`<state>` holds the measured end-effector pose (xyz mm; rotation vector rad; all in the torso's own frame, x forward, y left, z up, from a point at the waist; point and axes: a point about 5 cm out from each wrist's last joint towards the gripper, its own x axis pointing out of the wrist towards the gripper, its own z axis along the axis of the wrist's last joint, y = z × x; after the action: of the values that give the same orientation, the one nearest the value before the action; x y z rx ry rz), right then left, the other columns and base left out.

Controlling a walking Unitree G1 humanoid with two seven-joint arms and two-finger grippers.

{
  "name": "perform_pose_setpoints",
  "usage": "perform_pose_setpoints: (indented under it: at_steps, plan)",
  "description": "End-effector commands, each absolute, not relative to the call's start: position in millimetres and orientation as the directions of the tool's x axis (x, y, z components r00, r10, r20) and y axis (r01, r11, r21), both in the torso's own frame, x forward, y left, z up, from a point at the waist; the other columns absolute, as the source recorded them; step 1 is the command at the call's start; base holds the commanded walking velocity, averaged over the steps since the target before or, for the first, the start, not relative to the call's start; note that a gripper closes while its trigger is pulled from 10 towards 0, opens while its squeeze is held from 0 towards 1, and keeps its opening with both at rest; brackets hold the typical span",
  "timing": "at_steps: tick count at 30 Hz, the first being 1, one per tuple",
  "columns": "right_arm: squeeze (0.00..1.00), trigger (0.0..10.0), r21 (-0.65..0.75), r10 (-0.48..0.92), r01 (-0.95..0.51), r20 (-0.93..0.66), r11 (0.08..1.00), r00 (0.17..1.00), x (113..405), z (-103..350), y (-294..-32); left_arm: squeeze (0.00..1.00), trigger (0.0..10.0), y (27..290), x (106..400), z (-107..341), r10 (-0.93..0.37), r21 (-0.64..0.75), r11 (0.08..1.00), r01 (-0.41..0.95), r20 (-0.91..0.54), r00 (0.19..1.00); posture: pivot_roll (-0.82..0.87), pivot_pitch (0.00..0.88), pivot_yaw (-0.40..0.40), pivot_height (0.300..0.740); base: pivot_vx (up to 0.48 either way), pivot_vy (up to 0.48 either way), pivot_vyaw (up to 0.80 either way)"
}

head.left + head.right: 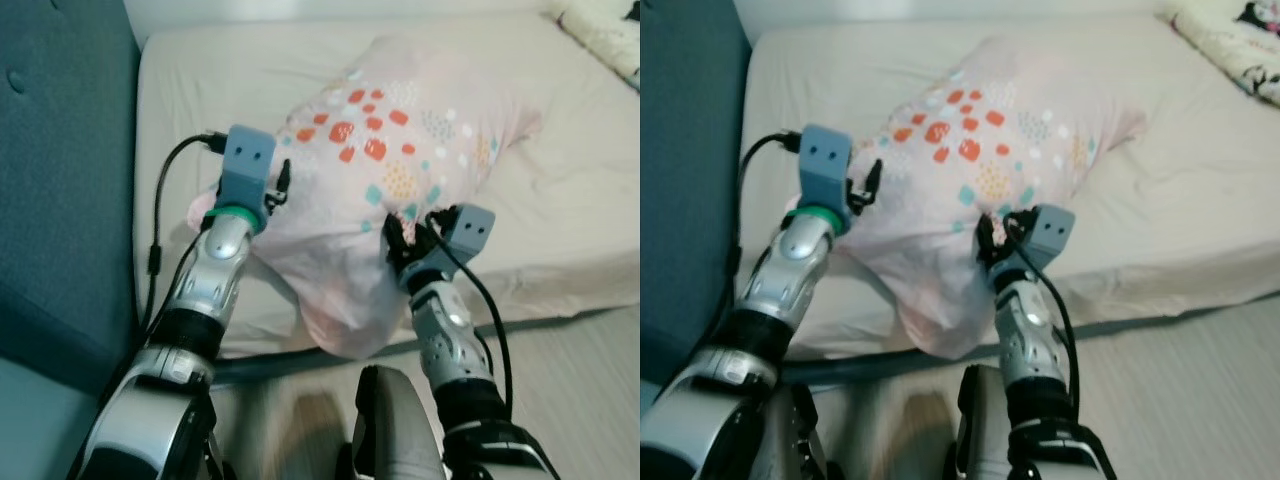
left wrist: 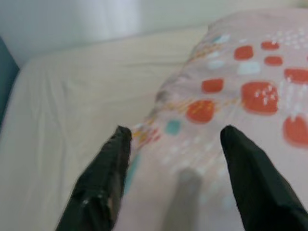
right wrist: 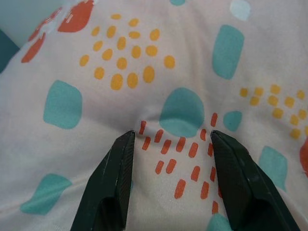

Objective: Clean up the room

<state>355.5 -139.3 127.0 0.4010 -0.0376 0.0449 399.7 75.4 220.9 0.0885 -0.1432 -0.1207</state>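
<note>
Pressing against one pink pillow [image 1: 400,170], the right gripper [image 3: 168,139] has its two black fingers [image 3: 110,187] spread apart, their tips touching the fabric on either side of a teal patch and a cluster of small red dashes, with nothing clamped between them. In the head view that gripper [image 1: 408,238] sits at the pillow's near edge, where the pillow overhangs the bed's front.

The left gripper [image 2: 175,137] is likewise spread, its two fingers [image 2: 103,183] resting on or just over the pillow's other end, straddling cloth printed with red and teal spots; whether the tips touch cannot be told. From above, this gripper [image 1: 270,190] is at the pillow's left side.

Outward from both grippers, the pillow lies across one bed [image 1: 230,80] covered in a pale sheet. Left of the left gripper stands one dark teal upholstered panel [image 1: 60,180], right beside the bed. Far beyond the right gripper, at the bed's far right corner, lies one piece of white patterned bedding [image 1: 605,35]. Below the grippers is a pale striped floor [image 1: 580,380].
</note>
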Motion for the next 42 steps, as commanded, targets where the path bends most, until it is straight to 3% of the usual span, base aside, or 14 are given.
perform_pose_setpoints:
  at_steps: [1,2,3,4,20,21,22,28,31,35,36,37,38,42]
  plan:
    - [0.43,10.0,0.406,0.038,-0.02,-0.037,0.914,0.999,350.6,108.9,-137.7,1.0,10.0,75.8,400.3,202.4,-0.08,0.088,0.993,0.076,0.049,0.996,-0.07,0.1,0.028,0.527,0.0,0.0,0.0]
    - [0.77,10.0,0.381,0.019,0.018,-0.091,0.924,0.996,349.1,101.5,-139.8,1.0,10.0,71.2,402.2,203.6,-0.075,0.07,0.995,0.073,0.031,0.997,-0.08,0.101,0.03,0.527,0.0,0.0,0.0]
    - [0.77,10.0,0.381,0.019,0.018,-0.091,0.924,0.996,349.1,101.5,-139.8,1.0,10.0,71.2,402.2,203.6,-0.075,0.07,0.995,0.073,0.031,0.997,-0.08,0.101,0.03,0.527,0.0,0.0,0.0]
    - [0.95,10.0,0.342,-0.044,0.104,-0.179,0.934,0.983,344.7,88.0,-148.3,1.0,10.0,61.8,405.3,206.7,-0.106,0.023,0.994,0.106,-0.001,0.994,-0.09,0.102,0.033,0.527,0.0,0.0,0.0]
    - [1.0,10.0,0.281,-0.337,0.425,-0.312,0.861,0.888,320.6,59.0,-204.6,1.0,10.0,62.2,416.7,235.4,-0.135,-0.064,0.989,0.135,0.007,0.991,-0.11,0.117,0.05,0.527,0.0,0.0,0.0]
    - [1.0,10.0,0.272,-0.369,0.46,-0.324,0.845,0.871,317.0,56.4,-212.0,0.8,10.0,65.9,418.4,240.1,-0.125,-0.027,0.992,0.126,0.024,0.992,-0.11,0.118,0.05,0.527,0.0,0.0,0.0]
    - [1.0,10.0,0.27,-0.397,0.489,-0.331,0.829,0.856,314.1,54.8,-219.4,0.0,10.0,70.7,420.0,244.1,-0.113,0.009,0.994,0.112,0.041,0.993,-0.11,0.119,0.051,0.527,0.0,0.0,0.0]
    - [1.0,10.0,0.275,-0.436,0.521,-0.317,0.808,0.842,313.1,58.3,-231.7,0.0,10.0,81.6,422.3,242.4,-0.081,0.126,0.989,0.077,0.027,0.996,-0.11,0.121,0.056,0.527,0.0,0.0,0.0]
    - [1.0,10.0,0.285,-0.428,0.51,-0.305,0.811,0.851,315.1,61.3,-229.9,0.0,10.0,77.0,419.1,217.4,-0.139,0.222,0.961,0.165,-0.132,0.982,-0.12,0.121,0.052,0.527,0.0,0.0,0.0]
    - [1.0,10.0,0.291,-0.417,0.497,-0.298,0.817,0.859,316.2,62.4,-227.1,0.0,10.0,73.6,415.6,202.3,-0.184,0.186,0.956,0.228,-0.227,0.956,-0.12,0.121,0.052,0.527,0.0,0.0,0.0]
    - [0.49,10.0,0.32,-0.368,0.429,-0.235,0.845,0.9,320.8,71.4,-219.3,0.0,10.0,74.4,414.7,197.9,-0.176,0.18,0.958,0.222,-0.24,0.955,-0.12,0.124,0.054,0.527,0.0,0.0,0.0]
    - [0.49,10.0,0.32,-0.368,0.429,-0.235,0.845,0.9,320.8,71.4,-219.3,0.0,10.0,74.4,414.7,197.9,-0.176,0.18,0.958,0.222,-0.24,0.955,-0.12,0.124,0.054,0.527,0.0,0.0,0.0]
    - [0.0,10.0,0.338,-0.331,0.376,-0.186,0.863,0.925,323.7,78.2,-213.5,0.0,10.0,75.1,414.1,195.1,-0.169,0.178,0.96,0.217,-0.247,0.954,-0.12,0.124,0.054,0.527,0.0,0.0,0.0]
    - [0.0,10.0,0.35,-0.123,0.072,0.127,0.934,0.984,333.4,126.9,-181.3,0.0,10.0,73.3,414.1,196.3,-0.176,0.12,0.971,0.206,-0.221,0.959,-0.12,0.125,0.055,0.527,0.0,0.0,0.0]
